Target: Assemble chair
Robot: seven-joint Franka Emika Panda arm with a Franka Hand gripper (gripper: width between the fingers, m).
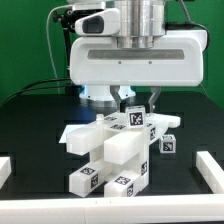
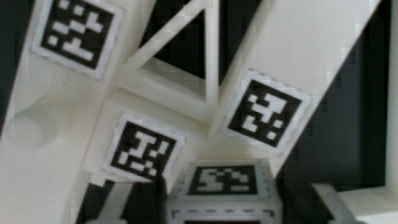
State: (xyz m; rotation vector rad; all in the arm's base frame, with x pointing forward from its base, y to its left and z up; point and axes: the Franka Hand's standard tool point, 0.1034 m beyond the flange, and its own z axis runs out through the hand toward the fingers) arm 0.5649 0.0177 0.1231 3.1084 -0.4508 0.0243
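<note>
White and tag-marked, sits half-joined as a chair assembly on the black desk, right beneath the gripper, hanging low and clenched on the topmost piece.

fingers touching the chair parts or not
Touching. In the exterior view the fingers end right at the top of the chair parts; the wrist view shows them around a small tagged cube.

white chair parts, black-and-white marker tags, black table
</note>
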